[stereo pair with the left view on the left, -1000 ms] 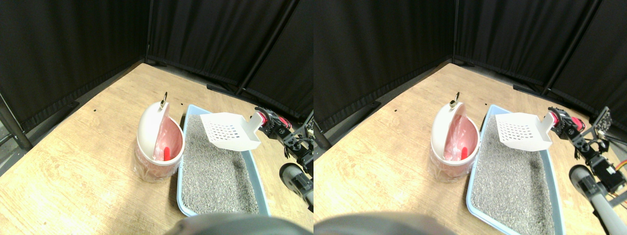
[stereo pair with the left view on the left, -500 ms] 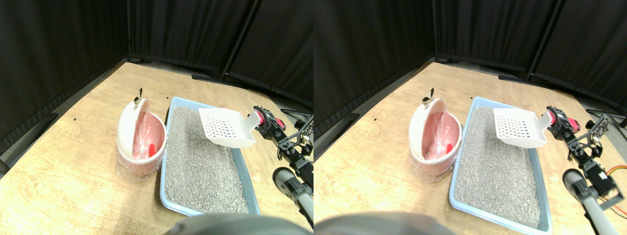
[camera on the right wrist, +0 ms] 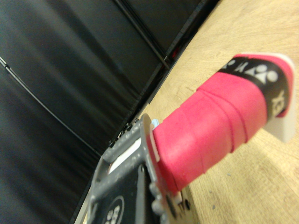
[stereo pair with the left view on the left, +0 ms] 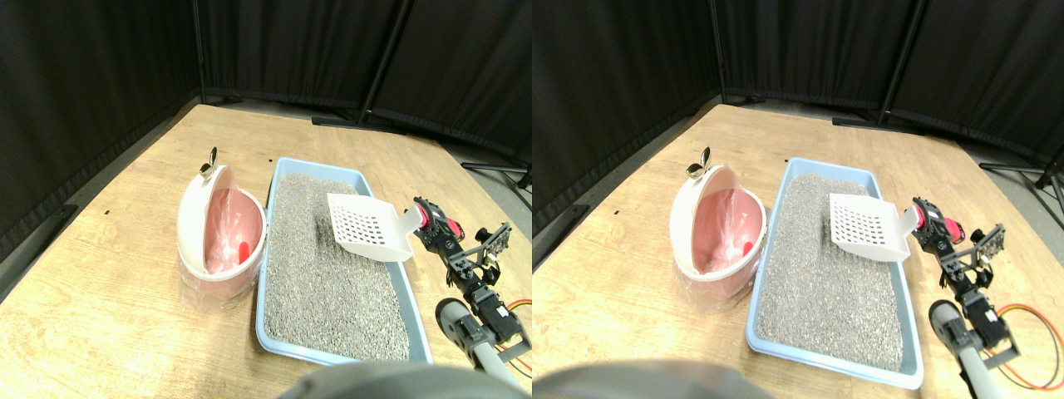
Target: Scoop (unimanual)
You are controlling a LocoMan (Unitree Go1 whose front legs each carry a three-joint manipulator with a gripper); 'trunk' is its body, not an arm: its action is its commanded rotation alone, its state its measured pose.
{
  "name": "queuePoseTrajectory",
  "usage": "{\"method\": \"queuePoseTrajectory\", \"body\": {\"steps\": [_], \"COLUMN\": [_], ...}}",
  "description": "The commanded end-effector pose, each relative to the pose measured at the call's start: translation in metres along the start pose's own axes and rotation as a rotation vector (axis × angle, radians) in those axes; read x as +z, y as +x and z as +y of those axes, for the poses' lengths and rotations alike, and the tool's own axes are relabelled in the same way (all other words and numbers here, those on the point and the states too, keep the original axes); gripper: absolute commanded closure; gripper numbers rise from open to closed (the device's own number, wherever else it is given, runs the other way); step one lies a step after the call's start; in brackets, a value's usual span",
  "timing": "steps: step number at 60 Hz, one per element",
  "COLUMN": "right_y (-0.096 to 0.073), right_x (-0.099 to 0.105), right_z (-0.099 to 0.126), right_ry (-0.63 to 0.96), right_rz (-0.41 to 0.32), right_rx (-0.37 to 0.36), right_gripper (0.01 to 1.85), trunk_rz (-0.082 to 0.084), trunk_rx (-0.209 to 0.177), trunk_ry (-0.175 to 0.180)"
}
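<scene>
step: scoop [stereo pair with the left view on the left: 368, 235] carried low over litter tray [stereo pair with the left view on the left: 270, 283], right side | gripper [stereo pair with the left view on the left: 426, 223] clamped on its red handle | bin [stereo pair with the left view on the left: 218, 241] left of tray | next: tip front edge into litter

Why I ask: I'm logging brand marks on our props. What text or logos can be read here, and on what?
Black band on the scoop's pink handle wrap: white logo marks and letters, turned sideways and partly cut off; not readable as a word.
Scoop blade, tray, bin: no text visible.
</scene>
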Motion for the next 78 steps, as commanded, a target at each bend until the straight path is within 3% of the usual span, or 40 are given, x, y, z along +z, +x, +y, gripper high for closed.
{"method": "queuePoseTrajectory", "body": {"steps": [1, 19, 33, 37, 56, 58, 62, 64, 65, 68, 72, 78], "right_y": [0.001, 0.002, 0.000, -0.002, -0.003, -0.004, -0.007, -0.008, -0.009, -0.010, -0.012, -0.016], "right_x": [0.001, -0.022, -0.033, -0.035, -0.046, -0.045, -0.044, -0.043, -0.042, -0.037, -0.033, -0.027], "right_z": [0.006, -0.002, -0.014, -0.016, -0.022, -0.023, -0.025, -0.025, -0.025, -0.025, -0.025, -0.023], "right_ry": [0.037, 0.048, 0.052, 0.055, 0.056, 0.062, 0.054, 0.057, 0.065, 0.069, 0.085, 0.089], "right_rz": [-0.038, -0.020, 0.017, 0.044, 0.126, 0.165, 0.209, 0.216, 0.242, 0.291, 0.311, 0.319], "right_rx": [0.032, 0.008, -0.060, -0.094, -0.108, -0.144, -0.153, -0.156, -0.171, -0.185, -0.172, -0.154], "right_gripper": [1.81, 1.81, 1.81, 1.81, 1.81, 1.72, 1.17, 1.10, 0.89, 0.53, 0.35, 0.27], "trunk_rz": [0.003, 0.006, 0.009, 0.011, 0.016, 0.016, 0.017, 0.017, 0.018, 0.016, 0.018, 0.016], "trunk_rx": [-0.002, -0.002, -0.006, -0.006, -0.005, -0.006, -0.007, -0.008, -0.009, -0.010, -0.013, -0.018], "trunk_ry": [-0.026, -0.025, -0.022, -0.023, -0.025, -0.025, -0.024, -0.024, -0.024, -0.024, -0.021, -0.020]}}
